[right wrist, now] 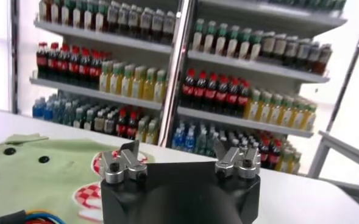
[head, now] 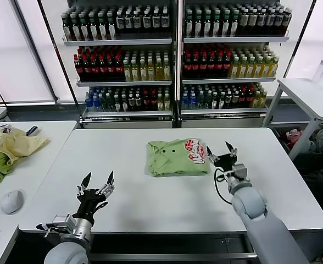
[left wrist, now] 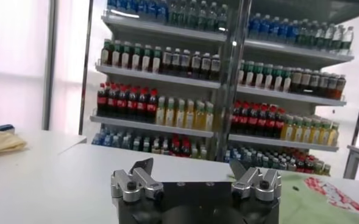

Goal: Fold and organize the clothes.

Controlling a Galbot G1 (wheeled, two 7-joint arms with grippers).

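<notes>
Left gripper (head: 98, 179): we see it parked near the table's (head: 150, 203) front edge, jaws spread, empty
Right gripper (head: 220, 149): jaws released, just beside the shirt's right edge
Light green shirt (head: 175, 158): folded at mid-table, printed side up
Shelves (head: 175, 55): bottles behind

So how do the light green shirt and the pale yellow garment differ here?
The light green shirt lies folded into a neat rectangle mid-table; the pale yellow garment sits crumpled on the side table at the robot's left. The shirt shows a red-and-white print; the garment looks plain. Neither is held.
</notes>
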